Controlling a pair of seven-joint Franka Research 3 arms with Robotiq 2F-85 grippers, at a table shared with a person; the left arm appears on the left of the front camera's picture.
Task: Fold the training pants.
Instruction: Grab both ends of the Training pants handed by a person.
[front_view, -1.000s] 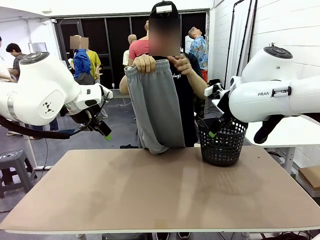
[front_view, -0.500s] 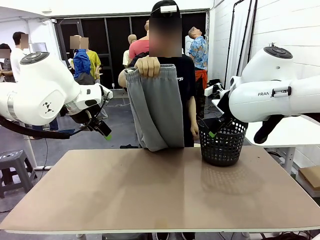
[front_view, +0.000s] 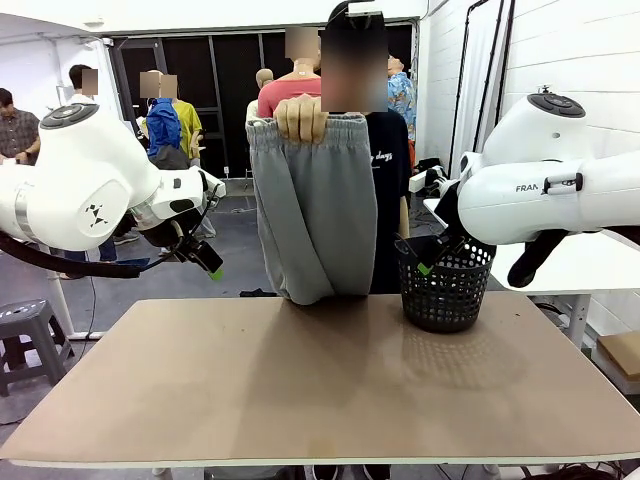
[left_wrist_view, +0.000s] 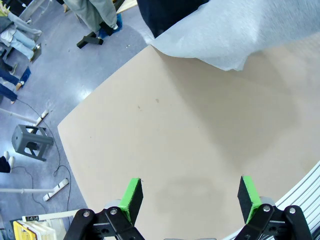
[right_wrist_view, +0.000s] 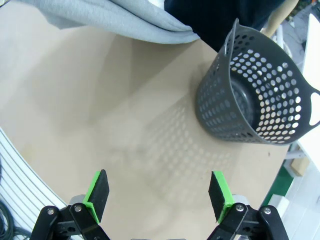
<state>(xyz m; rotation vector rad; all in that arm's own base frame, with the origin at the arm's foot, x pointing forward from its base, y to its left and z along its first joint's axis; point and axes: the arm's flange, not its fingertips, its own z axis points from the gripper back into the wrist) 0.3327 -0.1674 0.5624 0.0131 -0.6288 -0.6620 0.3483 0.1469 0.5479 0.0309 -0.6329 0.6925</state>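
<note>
Soft, light pants, hung from a person's hand over the table's far edge, likely best gripped at the waistband; left gripper and right gripper hover wide open, empty.

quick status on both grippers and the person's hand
left gripper: open, empty
right gripper: open, empty
person's hand: holding up the training pants

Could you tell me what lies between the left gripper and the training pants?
Just bare table, in the left wrist view, between the left gripper and the training pants.
</note>
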